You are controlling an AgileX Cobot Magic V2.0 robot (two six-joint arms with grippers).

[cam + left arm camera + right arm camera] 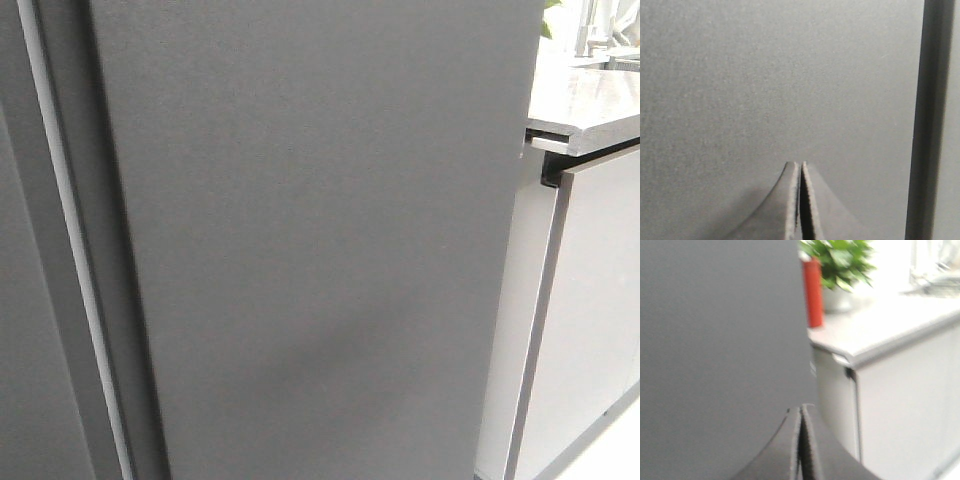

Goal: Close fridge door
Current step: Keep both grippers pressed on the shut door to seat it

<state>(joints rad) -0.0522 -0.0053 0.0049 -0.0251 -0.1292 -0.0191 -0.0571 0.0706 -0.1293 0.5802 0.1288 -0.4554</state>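
Fridge door [320, 240] upright, long axis vertical, left hand [800, 165] and right hand [801, 407] closed, empty.

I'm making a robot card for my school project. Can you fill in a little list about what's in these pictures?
Big thing in front: fridge door, dark grey, flat, no handle
Door inside: not in view
Left gripper: shut, holding nothing, tips pointed at the door
Right gripper: shut, holding nothing, near the door's edge
Beside the door: pale cabinet under a countertop
On the countertop: red bottle, green plant
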